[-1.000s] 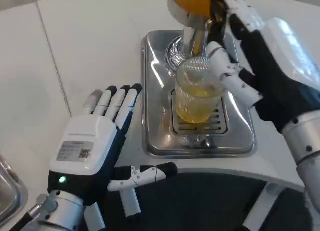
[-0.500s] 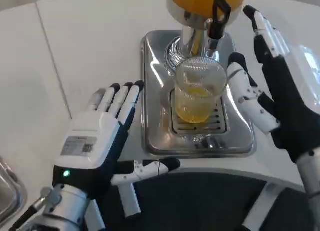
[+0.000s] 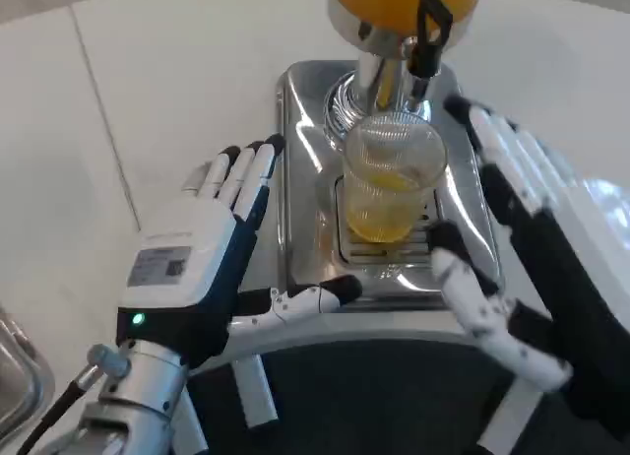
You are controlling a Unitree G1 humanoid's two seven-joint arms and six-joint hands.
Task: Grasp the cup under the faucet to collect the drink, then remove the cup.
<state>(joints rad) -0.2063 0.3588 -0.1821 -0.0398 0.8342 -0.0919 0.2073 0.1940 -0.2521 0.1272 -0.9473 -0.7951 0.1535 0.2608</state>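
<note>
**Cup part-filled, waiting to be lifted away**

White table runs across the whole view, with a steel drip tray (image 3: 300, 179) set in the middle of it. On the tray's grate stands the cup (image 3: 392, 179), clear plastic, upright, directly under the faucet (image 3: 425, 41) of the orange dispenser (image 3: 394, 2). Yellow drink fills roughly its lower half. Nothing touches the cup.

The right hand (image 3: 532, 248) is just beside it on the right — fingers spread and straight, thumb reaching in low near the tray's front edge, holding nothing. The left hand (image 3: 202, 263) hovers on the other side of the tray, back of the hand in view, fingers extended along the tray's left rim and thumb pointing across toward the tray's front; it too holds nothing.

By my reading, collecting looks about done and the step in hand is the removal. The next move calls for the right hand to come in around the cup's side, wrap fingers and thumb firmly but gently — thin plastic will likely squash — then lift it level, clear of the faucet, so the drink does not slop.
</note>
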